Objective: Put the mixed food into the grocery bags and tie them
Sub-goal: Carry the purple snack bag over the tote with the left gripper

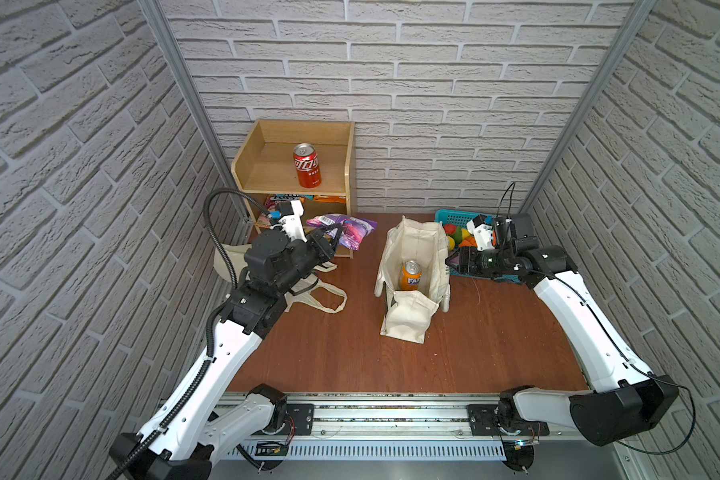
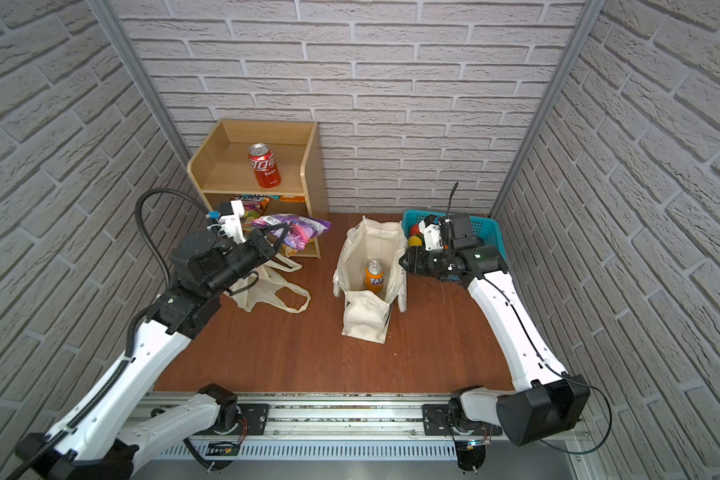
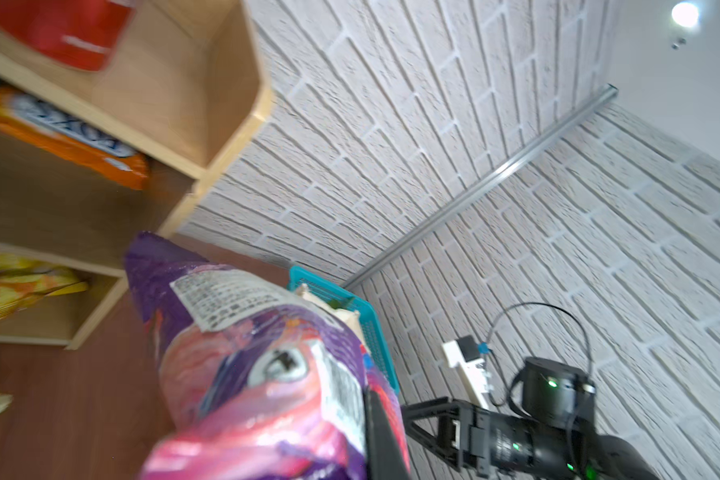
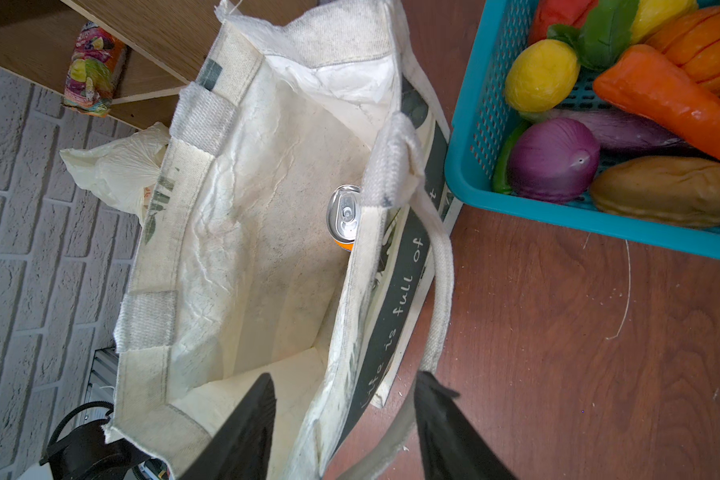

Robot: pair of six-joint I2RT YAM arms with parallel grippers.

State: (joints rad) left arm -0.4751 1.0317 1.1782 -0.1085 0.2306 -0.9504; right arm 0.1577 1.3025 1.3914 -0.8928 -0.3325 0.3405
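Observation:
My left gripper is shut on the shiny purple snack packet, holding it in the air in front of the shelf. In the left wrist view the packet fills the foreground beside one dark finger. The cream canvas tote stands open mid-table with the orange soda can upright inside. My right gripper is open and straddles the tote's right wall and cord handle. The pale plastic bag lies flat under the left arm. An orange toy carrot lies in the basket.
A turquoise mesh basket of toy vegetables sits at the back right, close to the tote. The wooden shelf at the back left carries a red cola can on top and snack packets below. Brick walls close in both sides.

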